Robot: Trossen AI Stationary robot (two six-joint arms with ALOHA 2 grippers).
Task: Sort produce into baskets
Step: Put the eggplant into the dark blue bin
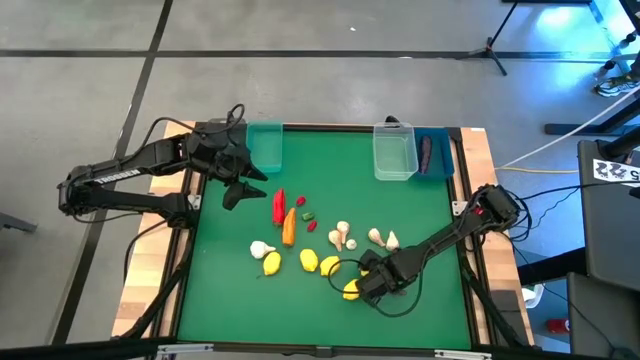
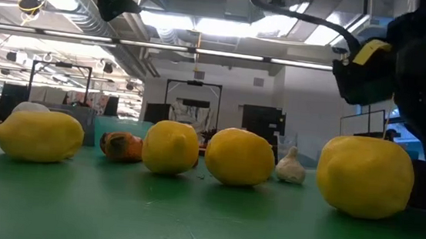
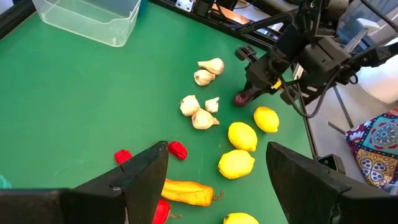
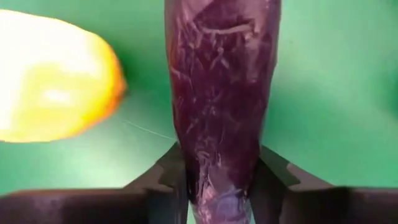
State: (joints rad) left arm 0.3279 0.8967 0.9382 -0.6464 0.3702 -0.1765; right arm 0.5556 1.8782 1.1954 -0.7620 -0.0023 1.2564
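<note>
My right gripper (image 4: 214,186) is clamped on an eggplant (image 4: 221,93), pinched near one end so it juts forward, clear of the table (image 1: 400,210). A lemon (image 4: 53,84) sits just beside it. The blue basket (image 1: 440,155), holding another eggplant (image 1: 426,152), lies well ahead; garlic bulbs (image 1: 385,238) stand between. My left gripper (image 3: 217,171) waits open near the teal basket (image 1: 265,145).

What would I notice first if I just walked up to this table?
Probably the row of bright yellow toy lemons on the green table, near its front edge. Right beside them, the right gripper has its jaws shut on a long dark purple toy eggplant. Farther back, the left gripper hangs open next to a teal translucent plastic bin.
</note>
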